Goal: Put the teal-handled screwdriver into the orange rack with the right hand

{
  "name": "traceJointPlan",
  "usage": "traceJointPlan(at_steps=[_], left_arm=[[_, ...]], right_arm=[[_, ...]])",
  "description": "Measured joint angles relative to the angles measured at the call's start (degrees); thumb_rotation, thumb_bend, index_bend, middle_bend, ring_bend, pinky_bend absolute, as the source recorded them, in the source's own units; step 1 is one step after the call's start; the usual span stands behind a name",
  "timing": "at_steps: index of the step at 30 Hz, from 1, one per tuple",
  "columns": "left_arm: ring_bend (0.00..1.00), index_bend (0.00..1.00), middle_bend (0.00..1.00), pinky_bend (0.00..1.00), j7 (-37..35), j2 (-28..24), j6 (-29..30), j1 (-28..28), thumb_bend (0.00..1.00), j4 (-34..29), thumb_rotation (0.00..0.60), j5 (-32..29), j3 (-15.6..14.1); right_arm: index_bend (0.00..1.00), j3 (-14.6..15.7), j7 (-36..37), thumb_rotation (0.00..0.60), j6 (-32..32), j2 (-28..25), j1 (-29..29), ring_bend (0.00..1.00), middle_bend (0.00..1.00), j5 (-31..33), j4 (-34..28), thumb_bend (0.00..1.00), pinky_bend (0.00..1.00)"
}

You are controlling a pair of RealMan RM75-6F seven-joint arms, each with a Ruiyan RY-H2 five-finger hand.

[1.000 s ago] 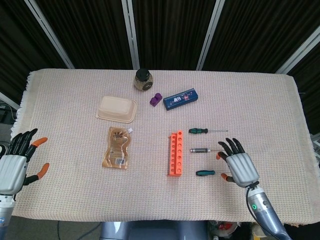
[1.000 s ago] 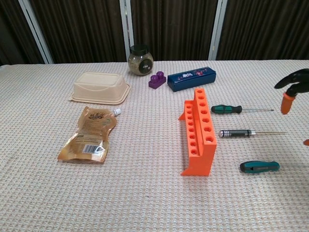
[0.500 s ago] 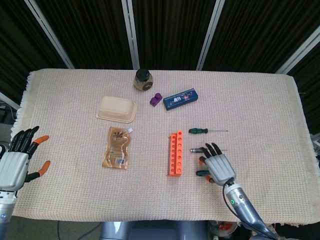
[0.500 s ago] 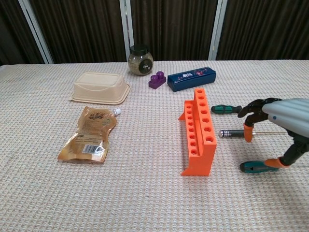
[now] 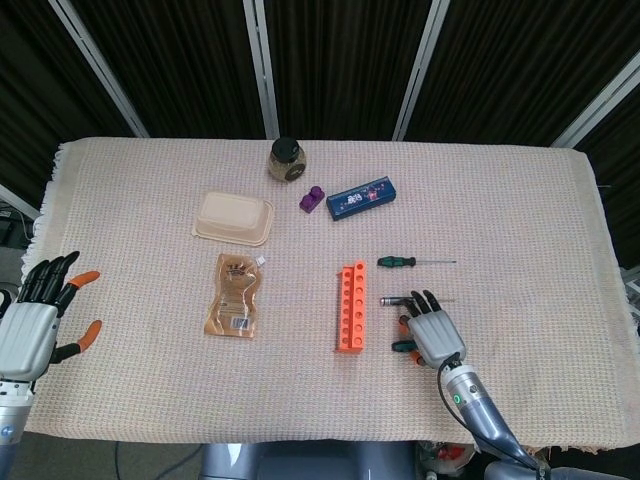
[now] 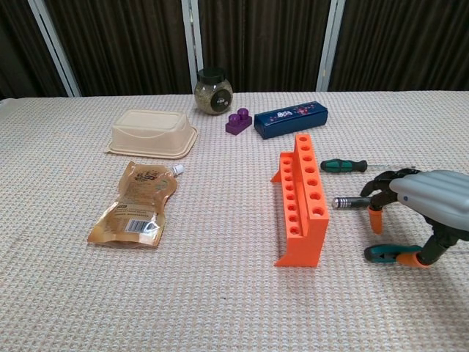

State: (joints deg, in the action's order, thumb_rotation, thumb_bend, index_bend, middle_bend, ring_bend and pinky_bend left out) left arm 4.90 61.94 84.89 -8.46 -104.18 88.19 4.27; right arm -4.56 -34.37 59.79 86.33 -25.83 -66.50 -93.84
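Right hand (image 6: 419,209) over teal screwdriver (image 6: 383,254), fingers spread and curved, thumb tip touching the handle's right end; not yet grasped, hand holds nothing. Screwdriver flat on cloth (image 5: 150,200), near right of orange rack (image 6: 300,198). Black screwdriver (image 6: 350,202) and green one (image 6: 343,165) lie behind it. Left hand (image 5: 30,325) released, fingers apart, at the table's left edge. Pouch (image 6: 135,205) label and blue box (image 6: 289,119) print too small to read. Bare cloth at right.

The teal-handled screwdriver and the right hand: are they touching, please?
Touching: the chest view shows the right hand with its orange thumb tip resting on the teal-handled screwdriver.
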Motion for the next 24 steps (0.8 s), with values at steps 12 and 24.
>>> traceJointPlan(at_steps=[12, 24], left_arm=[[0.00, 0.22, 0.00, 0.00, -0.7, -0.3, -0.2, -0.3, 0.32, -0.1, 0.600, 0.1, 0.0], [0.00, 0.22, 0.00, 0.00, -1.0, -0.1, -0.7, -0.7, 0.32, 0.3, 0.600, -0.4, 0.1]], right_arm=[[0.46, 1.0, 1.0, 0.600, 0.5, 1.4, -0.4, 0.00, 0.12, 0.5, 1.7, 0.23, 0.01], [0.47, 2.0, -0.3, 0.600, 1.3, 2.1, -0.7, 0.00, 0.12, 1.0, 1.1, 0.23, 0.01]])
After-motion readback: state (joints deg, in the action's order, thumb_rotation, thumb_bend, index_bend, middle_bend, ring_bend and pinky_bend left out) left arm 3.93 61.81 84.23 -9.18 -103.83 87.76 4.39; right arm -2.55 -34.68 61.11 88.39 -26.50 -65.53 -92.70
